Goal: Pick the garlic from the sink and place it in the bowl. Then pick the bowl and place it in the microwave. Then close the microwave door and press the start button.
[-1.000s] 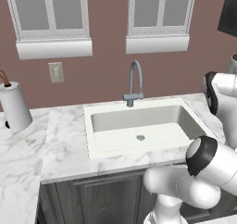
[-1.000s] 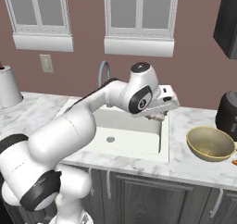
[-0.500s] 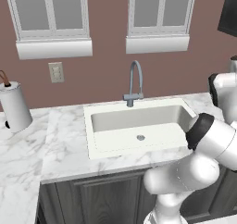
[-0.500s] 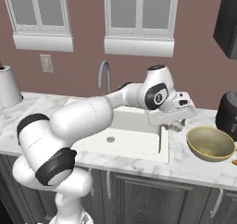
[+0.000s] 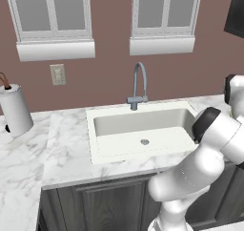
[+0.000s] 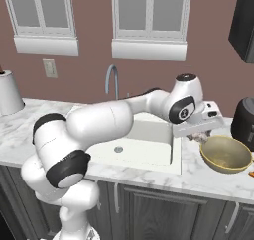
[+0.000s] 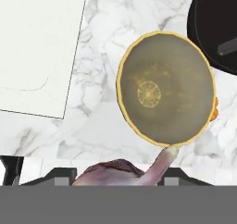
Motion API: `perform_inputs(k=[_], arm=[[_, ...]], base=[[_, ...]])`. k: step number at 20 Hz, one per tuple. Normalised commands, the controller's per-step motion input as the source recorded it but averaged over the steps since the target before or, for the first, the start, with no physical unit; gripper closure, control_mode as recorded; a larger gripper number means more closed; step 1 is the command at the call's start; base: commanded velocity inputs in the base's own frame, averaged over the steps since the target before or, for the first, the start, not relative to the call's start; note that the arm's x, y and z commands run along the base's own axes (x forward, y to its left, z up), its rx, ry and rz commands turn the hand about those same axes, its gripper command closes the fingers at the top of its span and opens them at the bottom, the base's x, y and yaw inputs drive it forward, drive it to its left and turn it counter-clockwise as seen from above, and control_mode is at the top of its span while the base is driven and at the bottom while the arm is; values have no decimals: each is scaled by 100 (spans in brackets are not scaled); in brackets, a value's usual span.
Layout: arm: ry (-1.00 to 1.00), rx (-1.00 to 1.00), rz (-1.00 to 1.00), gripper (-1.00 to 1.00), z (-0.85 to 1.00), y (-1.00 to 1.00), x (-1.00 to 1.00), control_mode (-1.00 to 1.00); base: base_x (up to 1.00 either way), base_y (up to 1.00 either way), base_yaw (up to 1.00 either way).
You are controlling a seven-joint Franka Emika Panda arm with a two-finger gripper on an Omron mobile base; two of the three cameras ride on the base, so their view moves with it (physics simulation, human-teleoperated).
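Hand view: end effector [image 7: 119,177] clasping papery pinkish garlic [image 7: 121,171]; round glazed tan bowl [image 7: 165,90] on veined marble counter [image 7: 99,121]

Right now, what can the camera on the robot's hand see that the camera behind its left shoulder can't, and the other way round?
The hand view looks down into the tan bowl on the marble counter, with a pinkish garlic held in the end effector at its near edge and a black round appliance beside the bowl. The left base view has the whole sink, its faucet, the windows, a wall outlet and a paper towel roll. Both share the marble counter and part of the cream sink.
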Motion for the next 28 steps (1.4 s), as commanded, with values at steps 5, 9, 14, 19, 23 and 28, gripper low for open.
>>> perform_inputs(k=[5,9,14,19,23,28], arm=[[-12,0,16,100,-40,-13,0,-100],[-1,0,7,100,-34,0,8,-100],[2,0,1,100,-22,-16,23,-100],[1,2,0,100,-9,-37,25,-100],[0,5,3,100,-2,-40,28,-100],[3,6,5,100,-14,-35,20,-100]], base=[[0,0,0],[0,0,0],[0,0,0],[0,0,0],[0,0,0],[0,0,0]])
